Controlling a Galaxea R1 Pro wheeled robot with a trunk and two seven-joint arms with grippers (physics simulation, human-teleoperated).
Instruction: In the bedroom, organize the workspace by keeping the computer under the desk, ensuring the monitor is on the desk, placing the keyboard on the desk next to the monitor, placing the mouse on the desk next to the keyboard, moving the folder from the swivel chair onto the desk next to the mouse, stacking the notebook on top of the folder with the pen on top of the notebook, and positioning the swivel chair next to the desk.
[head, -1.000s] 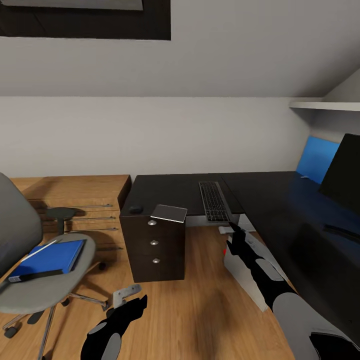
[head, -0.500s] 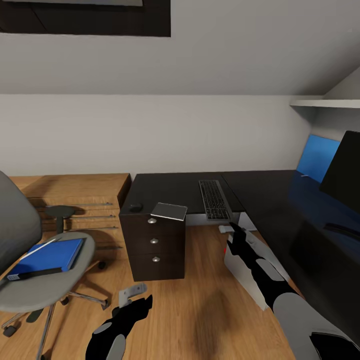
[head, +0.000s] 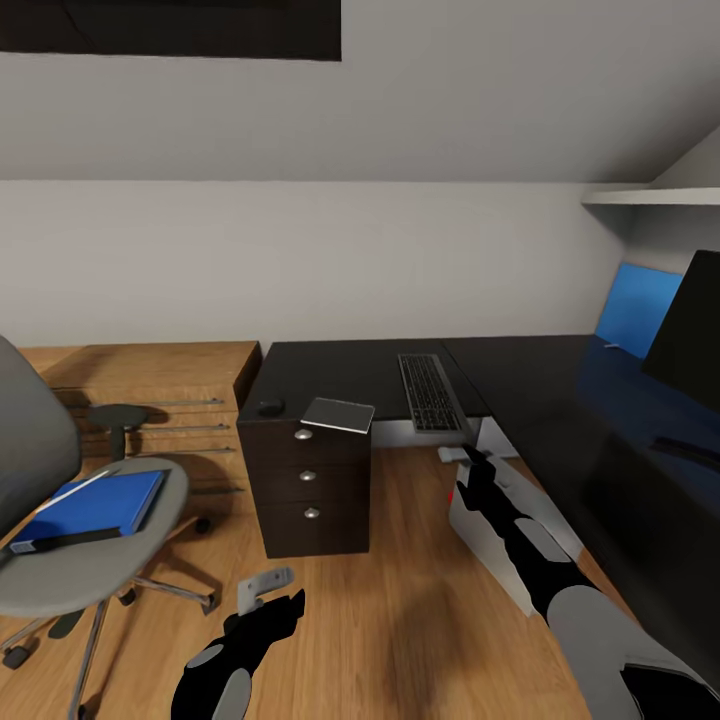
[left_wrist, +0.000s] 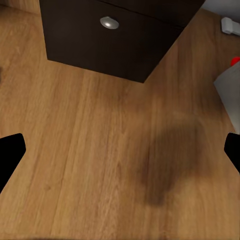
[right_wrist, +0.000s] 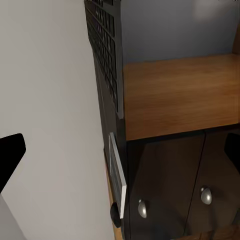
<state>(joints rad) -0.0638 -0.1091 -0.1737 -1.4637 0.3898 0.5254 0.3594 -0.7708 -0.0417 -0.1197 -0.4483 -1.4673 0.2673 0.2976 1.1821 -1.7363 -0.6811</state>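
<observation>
surface (head: 360, 372) glossy black, drawer unit (head: 312, 490) dark brown-black with round silver knobs. keyboard (head: 428, 392) dark grey keys, silver-grey frame. mouse (head: 270, 408) dark grey-black. notebook (head: 338, 414) dark grey cover, pale edge. monitor (head: 690, 340) black front. folder (head: 92, 502) bright blue, black edge. swivel chair (head: 60, 520) grey, armrest black, base chrome. computer (head: 495, 535) light grey, small red light. floor (head: 400, 600) warm wood grain. wall panel (head: 635, 305) blue. walls pale grey. arms black with grey patches.

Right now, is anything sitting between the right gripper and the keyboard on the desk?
Nothing visible. In the head view the right gripper hovers just below the desk edge, right beneath the near end of the keyboard, with no object between them.
</observation>
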